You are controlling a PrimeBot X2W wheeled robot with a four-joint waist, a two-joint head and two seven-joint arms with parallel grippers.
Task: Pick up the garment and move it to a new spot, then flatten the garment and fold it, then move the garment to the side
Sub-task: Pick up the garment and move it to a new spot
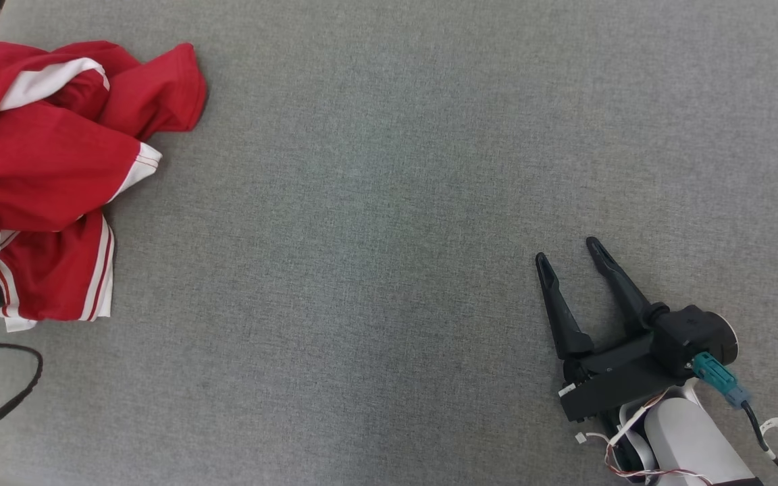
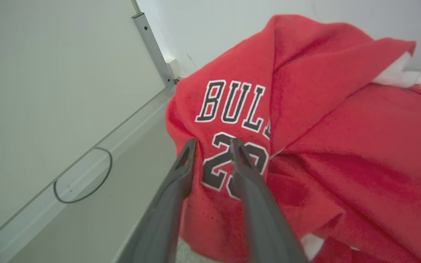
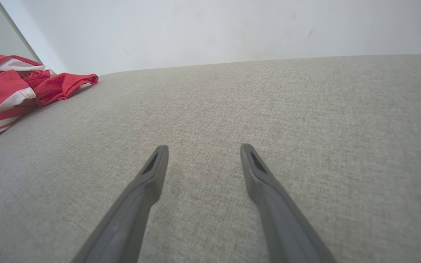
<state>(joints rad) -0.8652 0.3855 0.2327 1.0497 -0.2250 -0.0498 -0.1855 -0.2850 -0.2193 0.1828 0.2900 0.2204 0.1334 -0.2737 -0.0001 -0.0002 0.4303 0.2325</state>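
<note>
The garment (image 1: 44,169) is a red jersey with white trim, crumpled in a heap at the left edge of the grey fabric surface (image 1: 389,202). In the left wrist view the garment (image 2: 323,146) shows black lettering and a number. My left gripper (image 2: 213,145) has its tips against that print, fingers a narrow gap apart, with flat fabric showing between them and no fold pinched. My right gripper (image 1: 566,250) hovers low over bare surface at the lower right, far from the jersey, open and empty. From the right wrist, the right gripper (image 3: 203,147) points across the surface and the garment (image 3: 6,80) lies far left.
A white wall stands beyond the surface's far edge, and a pale panel with a metal frame strip (image 2: 154,47) stands beyond the surface's left edge. A dark cable loop (image 2: 82,175) lies on the ledge there. Another black cable (image 1: 24,385) curls at the head view's lower left.
</note>
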